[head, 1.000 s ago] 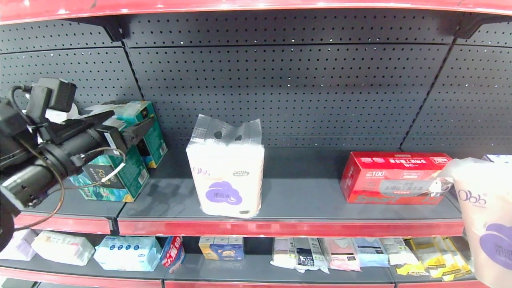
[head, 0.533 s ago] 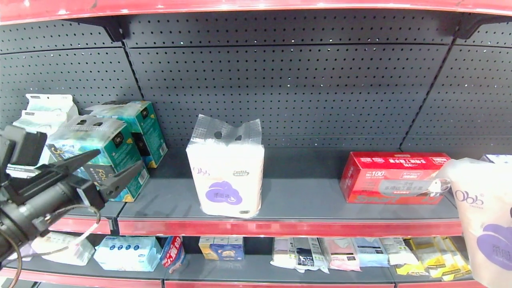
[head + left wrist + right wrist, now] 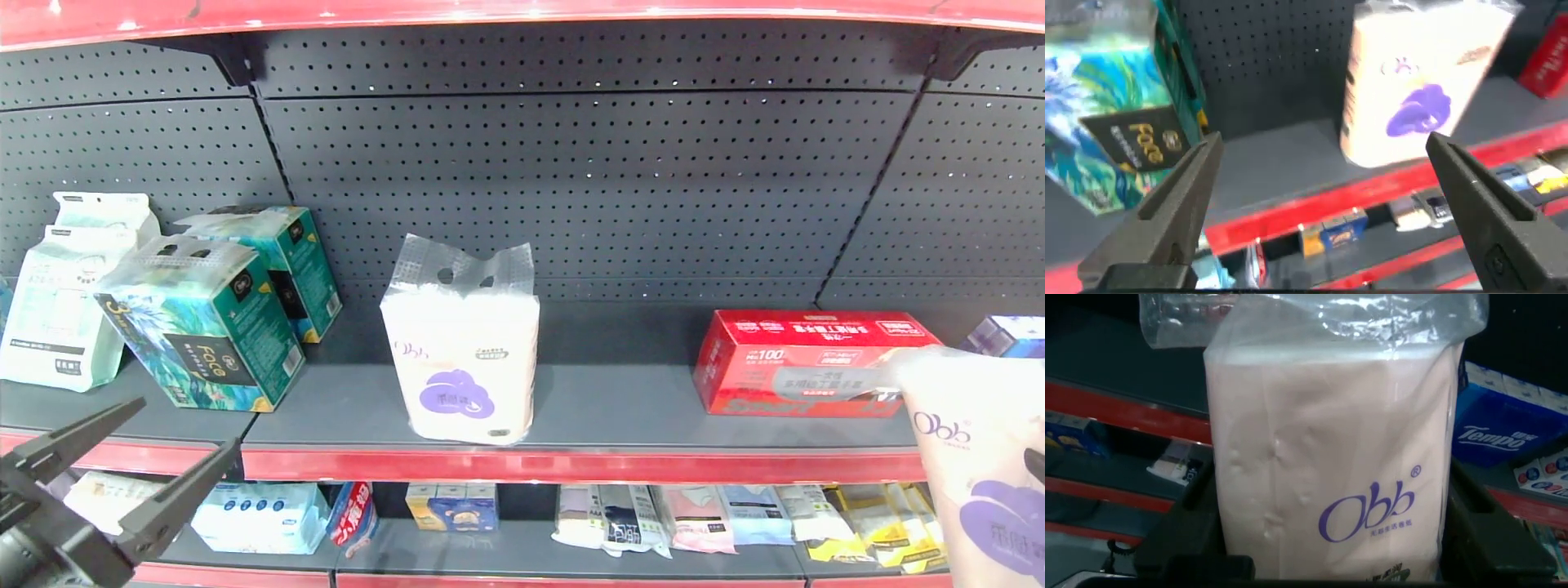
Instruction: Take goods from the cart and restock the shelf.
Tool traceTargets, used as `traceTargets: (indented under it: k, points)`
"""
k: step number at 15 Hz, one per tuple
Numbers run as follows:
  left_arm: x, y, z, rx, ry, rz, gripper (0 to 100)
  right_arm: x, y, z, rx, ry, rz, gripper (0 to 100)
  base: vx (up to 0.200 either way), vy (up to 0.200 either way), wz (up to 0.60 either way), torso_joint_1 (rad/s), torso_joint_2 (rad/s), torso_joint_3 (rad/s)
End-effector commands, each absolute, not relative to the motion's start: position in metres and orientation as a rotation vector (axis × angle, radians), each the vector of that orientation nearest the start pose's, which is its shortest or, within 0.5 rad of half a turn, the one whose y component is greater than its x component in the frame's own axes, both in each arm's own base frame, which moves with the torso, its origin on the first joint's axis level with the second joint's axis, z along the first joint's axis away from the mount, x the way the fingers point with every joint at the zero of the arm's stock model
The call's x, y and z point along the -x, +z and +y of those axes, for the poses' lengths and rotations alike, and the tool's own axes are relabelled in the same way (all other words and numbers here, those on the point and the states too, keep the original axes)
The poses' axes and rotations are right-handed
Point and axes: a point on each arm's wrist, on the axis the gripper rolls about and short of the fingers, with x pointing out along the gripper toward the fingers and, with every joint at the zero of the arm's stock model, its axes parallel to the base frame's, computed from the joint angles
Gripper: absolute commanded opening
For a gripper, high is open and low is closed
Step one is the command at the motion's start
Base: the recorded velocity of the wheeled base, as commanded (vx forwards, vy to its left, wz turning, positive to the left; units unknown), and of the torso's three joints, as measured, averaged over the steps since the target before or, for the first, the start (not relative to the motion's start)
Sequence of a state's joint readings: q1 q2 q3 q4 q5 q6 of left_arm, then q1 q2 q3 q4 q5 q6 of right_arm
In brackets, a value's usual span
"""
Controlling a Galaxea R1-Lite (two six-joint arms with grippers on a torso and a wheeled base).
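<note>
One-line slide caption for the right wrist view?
Right gripper, jaws shut on a white tissue pack, in front of the red-edged shelf.

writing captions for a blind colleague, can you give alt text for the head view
A white plastic-wrapped tissue pack with purple print stands on a dark red-edged metal shelf, between green printed tissue boxes and a flat red carton. The open left gripper shows low at left, a matching pack at lower right.
</note>
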State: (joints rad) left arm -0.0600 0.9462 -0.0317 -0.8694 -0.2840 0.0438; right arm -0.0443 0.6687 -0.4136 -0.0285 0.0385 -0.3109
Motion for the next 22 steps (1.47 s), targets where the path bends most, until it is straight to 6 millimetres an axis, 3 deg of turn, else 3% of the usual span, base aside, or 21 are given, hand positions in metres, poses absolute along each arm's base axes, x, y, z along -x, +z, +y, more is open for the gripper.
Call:
traceTargets:
  k: [1,2,3,4,6,7,12,14,18,22]
  points:
    - [-0.049,0.146,-0.01,-0.053,-0.371,-0.056,100,-0.049,0.188,-0.001,0.301,0.029,0.226,0,0.0,0.0,0.0,0.0,0.0,0.0]
    - [-0.028,0.139,-0.009,-0.077,-0.373,-0.046,100,-0.048,0.184,-0.001,0.3,0.03,0.232,0,0.0,0.0,0.0,0.0,0.0,0.0]
    - [-0.028,0.139,-0.009,-0.077,-0.373,-0.046,100,-0.048,0.184,-0.001,0.3,0.03,0.232,0,0.0,0.0,0.0,0.0,0.0,0.0]
    - [0.006,0.132,-0.007,-0.105,-0.374,-0.021,100,-0.046,0.179,-0.001,0.298,0.042,0.236,0,0.0,0.0,0.0,0.0,0.0,0.0]
    - [0.035,0.126,-0.005,-0.106,-0.369,-0.021,100,-0.047,0.182,-0.001,0.297,0.045,0.23,0,0.0,0.0,0.0,0.0,0.0,0.0]
    - [0.041,0.128,-0.005,-0.102,-0.345,-0.018,100,-0.047,0.185,-0.001,0.3,0.044,0.219,0,0.0,0.0,0.0,0.0,0.0,0.0]
    - [0.042,0.129,-0.004,-0.104,-0.249,-0.027,100,-0.045,0.188,-0.001,0.301,0.041,0.199,0,0.0,0.0,0.0,0.0,0.0,0.0]
    - [0.039,0.112,-0.002,-0.103,-0.15,0.011,100,-0.044,0.195,-0.001,0.298,0.036,0.172,0,0.0,0.0,0.0,0.0,0.0,0.0]
    - [0.035,0.094,-0.003,-0.104,-0.125,0.044,100,-0.05,0.208,-0.001,0.281,0.028,0.137,0,0.0,0.0,0.0,0.0,0.0,0.0]
    - [0.032,0.086,-0.001,-0.103,-0.054,0.065,100,-0.052,0.21,-0.001,0.275,0.027,0.139,0,0.0,0.0,0.0,0.0,0.0,0.0]
